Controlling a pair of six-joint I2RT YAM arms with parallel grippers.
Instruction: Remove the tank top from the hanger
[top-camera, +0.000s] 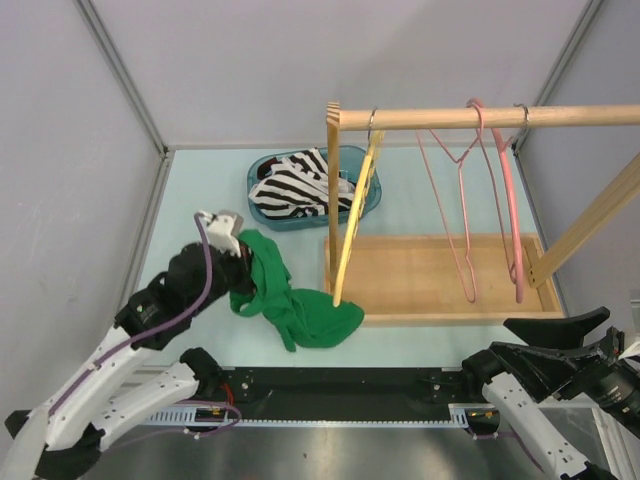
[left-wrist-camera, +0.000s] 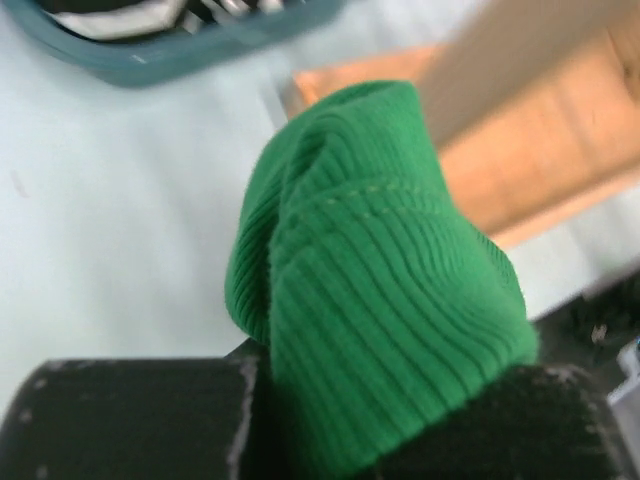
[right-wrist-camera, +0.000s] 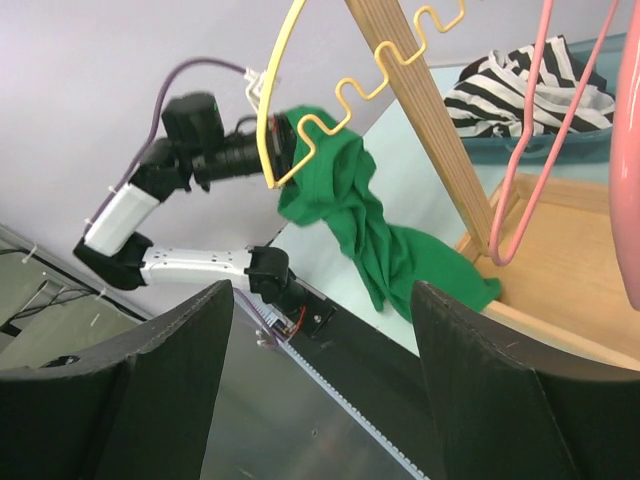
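Note:
The green ribbed tank top (top-camera: 290, 300) is off the hanger. It droops from my left gripper (top-camera: 243, 268) down onto the table beside the wooden rack base. My left gripper is shut on one end of it; the cloth (left-wrist-camera: 380, 290) fills the left wrist view between the fingers. It also shows in the right wrist view (right-wrist-camera: 375, 225). The bare yellow hanger (top-camera: 357, 205) hangs from the wooden rail (top-camera: 480, 117) and shows in the right wrist view (right-wrist-camera: 340, 100). My right gripper (top-camera: 560, 345) is open and empty at the near right, away from the rack.
Pink hangers (top-camera: 490, 200) hang on the rail above the wooden tray base (top-camera: 440, 275). A teal basket (top-camera: 262, 205) holding striped black-and-white cloth stands behind the rack post (top-camera: 333, 200). Grey walls close both sides.

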